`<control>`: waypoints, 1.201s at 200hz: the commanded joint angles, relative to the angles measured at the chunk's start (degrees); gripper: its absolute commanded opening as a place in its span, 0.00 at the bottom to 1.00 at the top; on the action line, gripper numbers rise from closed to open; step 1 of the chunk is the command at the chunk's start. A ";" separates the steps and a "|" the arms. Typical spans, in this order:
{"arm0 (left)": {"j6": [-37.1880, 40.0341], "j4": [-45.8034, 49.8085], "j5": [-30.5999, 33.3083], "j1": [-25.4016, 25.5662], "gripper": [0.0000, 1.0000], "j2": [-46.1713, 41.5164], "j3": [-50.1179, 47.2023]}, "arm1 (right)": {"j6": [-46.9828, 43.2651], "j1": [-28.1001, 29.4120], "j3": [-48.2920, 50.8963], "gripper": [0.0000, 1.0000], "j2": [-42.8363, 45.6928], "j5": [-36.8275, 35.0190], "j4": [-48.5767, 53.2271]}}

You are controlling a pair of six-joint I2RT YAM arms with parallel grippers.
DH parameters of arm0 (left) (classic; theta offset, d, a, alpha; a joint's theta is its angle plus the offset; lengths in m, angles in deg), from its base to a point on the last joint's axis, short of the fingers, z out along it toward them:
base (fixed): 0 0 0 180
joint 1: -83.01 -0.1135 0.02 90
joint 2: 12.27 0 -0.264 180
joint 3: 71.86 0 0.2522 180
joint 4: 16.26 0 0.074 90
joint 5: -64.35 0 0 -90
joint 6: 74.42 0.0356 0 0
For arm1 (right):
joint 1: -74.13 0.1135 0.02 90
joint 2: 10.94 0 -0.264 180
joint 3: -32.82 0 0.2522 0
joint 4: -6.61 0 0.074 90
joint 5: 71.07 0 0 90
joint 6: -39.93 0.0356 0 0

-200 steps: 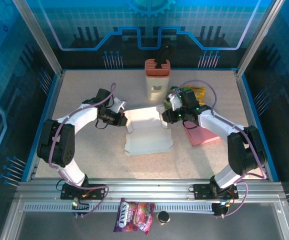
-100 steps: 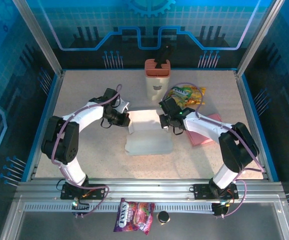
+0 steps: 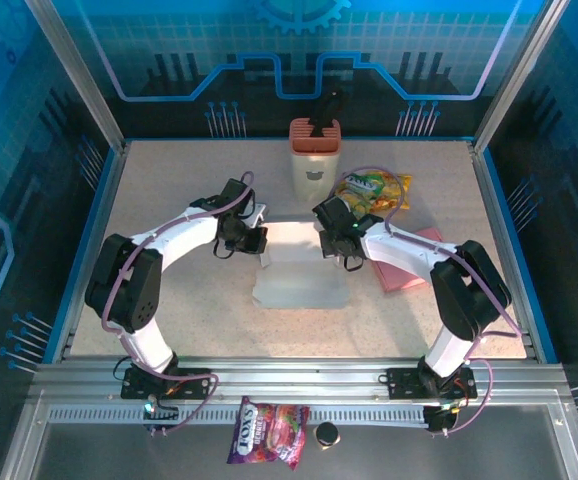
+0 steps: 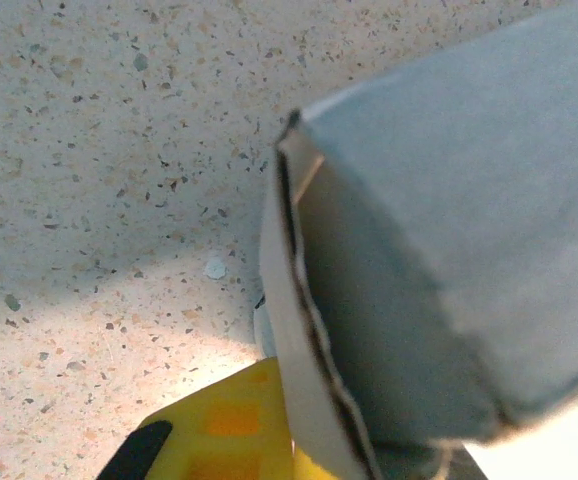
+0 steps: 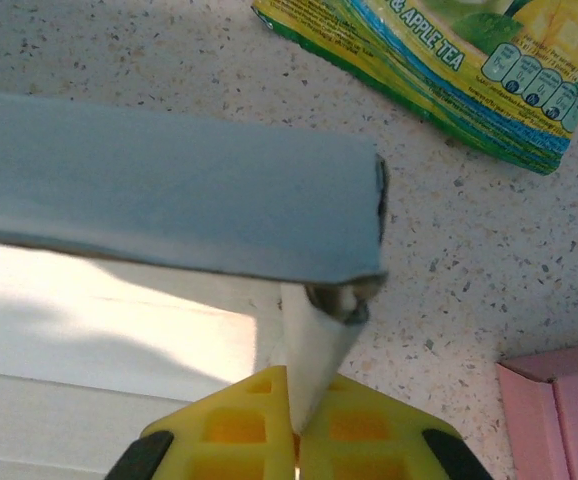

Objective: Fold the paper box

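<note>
Two arms bend inward; left end effector [image 3: 257,240] pinches the single paper box [image 3: 299,282] at nine o'clock, right end effector [image 3: 327,243] at three.

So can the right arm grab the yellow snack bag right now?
Probably not yet. The right gripper is shut on the paper box flap, so it would have to let go first. The snack bag lies close by, with bare table between.
</note>
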 commanded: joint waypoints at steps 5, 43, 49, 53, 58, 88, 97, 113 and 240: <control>0.05 3.33 2.72 1.15 0.00 1.73 0.83 | -0.54 -1.84 -0.08 0.12 -2.21 3.67 -0.78; 1.04 4.37 3.77 1.81 0.00 3.12 1.78 | -2.67 -3.50 0.36 0.20 -2.66 6.77 -4.25; 1.05 4.42 3.84 1.88 0.00 3.21 1.90 | -2.84 -3.65 0.27 0.21 -2.76 6.82 -4.35; 1.03 4.37 3.81 1.89 0.00 3.35 2.00 | -2.88 -3.79 0.18 0.21 -2.76 6.79 -4.48; 1.08 4.36 3.79 1.97 0.00 3.46 1.99 | -3.07 -4.01 0.09 0.21 -2.77 6.84 -4.51; 1.34 4.46 3.53 1.93 0.00 3.92 2.51 | -3.81 -4.72 -0.89 0.20 -3.24 5.76 -4.00; 1.28 4.46 3.45 2.02 0.00 4.16 2.70 | -4.05 -4.70 -1.50 0.19 -3.54 4.93 -3.30; 1.20 4.51 3.53 1.99 0.00 4.43 2.94 | -3.33 -4.46 -3.09 0.14 -4.41 2.35 -0.98; -1.91 2.69 1.27 2.13 0.00 4.47 2.87 | 17.63 3.37 -22.54 0.00 -17.88 -17.38 31.68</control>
